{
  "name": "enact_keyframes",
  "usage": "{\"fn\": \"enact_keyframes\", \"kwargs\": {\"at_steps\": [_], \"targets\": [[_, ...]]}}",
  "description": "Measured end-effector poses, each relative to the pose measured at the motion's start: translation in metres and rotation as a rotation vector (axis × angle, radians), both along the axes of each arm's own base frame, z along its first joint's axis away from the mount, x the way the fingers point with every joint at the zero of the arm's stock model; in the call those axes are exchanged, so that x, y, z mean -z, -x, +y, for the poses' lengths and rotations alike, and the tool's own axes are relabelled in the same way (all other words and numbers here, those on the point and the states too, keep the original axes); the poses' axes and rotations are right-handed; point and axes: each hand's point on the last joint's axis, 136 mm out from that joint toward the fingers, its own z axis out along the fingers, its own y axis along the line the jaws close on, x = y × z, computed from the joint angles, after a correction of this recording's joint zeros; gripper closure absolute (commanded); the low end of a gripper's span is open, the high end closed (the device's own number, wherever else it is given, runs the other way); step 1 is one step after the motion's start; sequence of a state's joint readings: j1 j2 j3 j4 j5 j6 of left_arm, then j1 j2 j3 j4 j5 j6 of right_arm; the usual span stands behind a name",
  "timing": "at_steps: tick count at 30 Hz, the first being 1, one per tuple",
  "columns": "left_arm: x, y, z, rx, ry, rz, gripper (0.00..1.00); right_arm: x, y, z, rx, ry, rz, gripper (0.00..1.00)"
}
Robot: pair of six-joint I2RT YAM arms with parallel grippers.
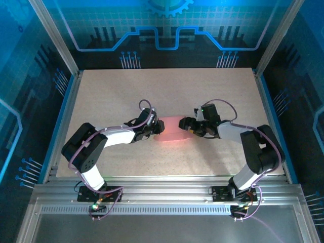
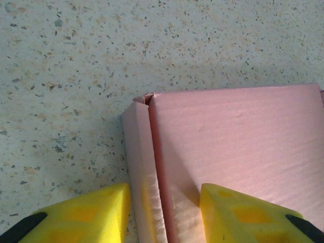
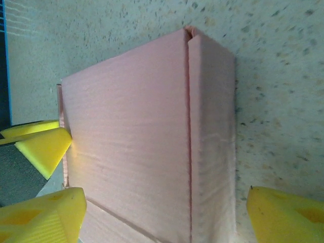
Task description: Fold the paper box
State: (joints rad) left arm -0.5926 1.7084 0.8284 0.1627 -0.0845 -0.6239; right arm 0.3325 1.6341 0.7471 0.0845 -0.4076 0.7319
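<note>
A pale speckled counter was edged at the sides by blue strips. It was enclosed by dark panels printed with bright blue circuit lines: a back wall bearing a gear motif, and side walls. Silver posts were set at the back corners. Slotted aluminium rails were laid along the near edge.

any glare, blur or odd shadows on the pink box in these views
top external: the paper box is washed out to a pale pink glow, blue cast around; left wrist: sharp, card ribbing clear, soft shadow on the table beside it; right wrist: slightly softer, darker shadow beside it.
</note>
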Motion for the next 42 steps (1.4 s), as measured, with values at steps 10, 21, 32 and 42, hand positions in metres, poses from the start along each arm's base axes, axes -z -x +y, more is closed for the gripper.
{"fn": "enact_keyframes", "kwargs": {"at_steps": [10,21,32,42], "targets": [[0.000,-0.005,-0.001,-0.009,0.076,-0.006,0.75,0.007,-0.004,0.000,0.014,-0.012,0.032,0.15],[0.001,-0.016,0.002,-0.019,0.127,-0.034,0.74,0.002,-0.014,0.009,0.025,-0.110,0.071,0.19],[0.002,-0.022,0.009,-0.051,0.160,-0.050,0.74,-0.031,-0.019,0.008,0.054,-0.147,-0.022,0.10],[0.004,-0.026,0.005,-0.048,0.214,-0.058,0.79,-0.019,-0.017,-0.014,0.151,-0.058,0.006,0.02]]}}
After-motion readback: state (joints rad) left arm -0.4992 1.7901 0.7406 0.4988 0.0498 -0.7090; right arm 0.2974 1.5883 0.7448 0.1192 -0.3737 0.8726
